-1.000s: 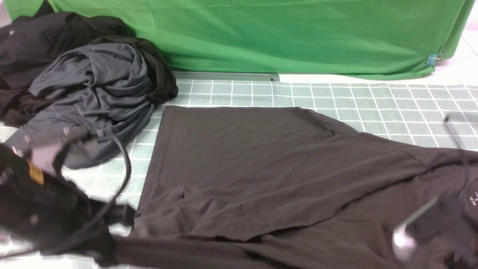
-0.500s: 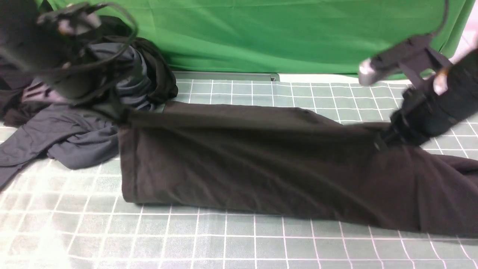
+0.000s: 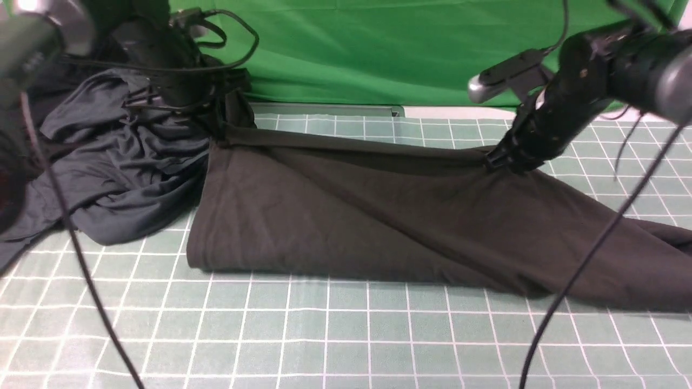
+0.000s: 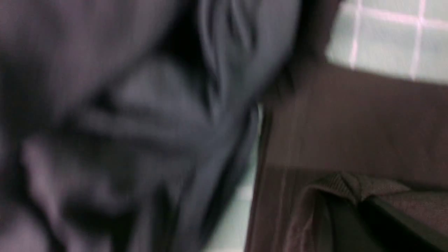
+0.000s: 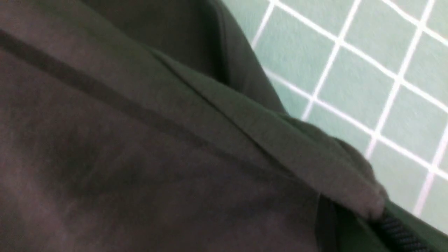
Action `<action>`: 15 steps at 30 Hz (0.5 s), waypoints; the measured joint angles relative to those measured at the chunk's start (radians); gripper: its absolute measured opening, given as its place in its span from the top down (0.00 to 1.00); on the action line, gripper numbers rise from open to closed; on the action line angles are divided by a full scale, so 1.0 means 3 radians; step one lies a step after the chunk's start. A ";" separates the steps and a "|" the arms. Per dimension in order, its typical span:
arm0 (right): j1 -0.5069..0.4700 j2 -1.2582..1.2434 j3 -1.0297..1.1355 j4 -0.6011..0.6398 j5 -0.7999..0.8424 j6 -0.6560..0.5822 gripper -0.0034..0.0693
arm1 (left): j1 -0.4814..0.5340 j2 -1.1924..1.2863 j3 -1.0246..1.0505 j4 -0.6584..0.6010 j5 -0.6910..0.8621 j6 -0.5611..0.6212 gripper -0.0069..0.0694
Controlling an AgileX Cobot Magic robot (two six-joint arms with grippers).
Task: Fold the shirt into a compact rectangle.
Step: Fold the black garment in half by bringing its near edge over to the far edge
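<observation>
1. Grey garment (image 3: pixel 124 162): heaped at the far left of the bench (image 3: pixel 346 335), touching the shirt's left edge. It is no part of the job. I judge it a snag risk, lying so close to the working corner.
2. Left hand (image 3: pixel 216 121): low at the shirt's far-left corner, just beside the grey heap, and pinched closed on the cloth. The wrist view is blurred but shows brown fabric bunched over one finger (image 4: pixel 350 217).
3. Shirt (image 3: pixel 378 216): lies across mid-bench as a long band, doubled lengthwise. Its near edge is a soft rounded fold, and its far edge is drawn straight between the two hands. Holding one edge at two points likely lets the layer settle even, without twisting. The right end sprawls wider and runs off toward the bench's right side, not yet squared.
4. Right hand (image 3: pixel 500 159): right of centre on the same far edge, with the arm sloping down from above. It is closed tight on a gathered lump of the hem.
5. Judgement: a lengthwise fold is in hand. The crosswise folds for the rectangle remain.
</observation>
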State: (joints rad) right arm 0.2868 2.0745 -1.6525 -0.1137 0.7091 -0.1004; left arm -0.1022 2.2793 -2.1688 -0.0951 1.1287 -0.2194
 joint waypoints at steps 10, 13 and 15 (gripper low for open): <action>0.0000 0.0191 -0.0007 -0.0038 -0.0665 0.0269 0.68 | 0.0012 0.0315 -0.0256 0.0163 -0.0193 -0.0041 0.68; 0.0000 0.0185 -0.0039 -0.0041 -0.0772 0.0363 0.55 | 0.0016 0.0291 -0.0267 0.0216 -0.0404 -0.0146 0.52; 0.0000 0.0158 -0.0070 -0.0045 -0.0696 0.0387 0.50 | 0.0016 0.0258 -0.0267 0.0227 -0.0421 -0.0158 0.45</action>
State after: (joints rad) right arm 0.2868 2.1218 -1.6735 -0.1274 0.5003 0.0156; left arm -0.0973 2.3568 -2.2489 -0.0271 1.0023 -0.2668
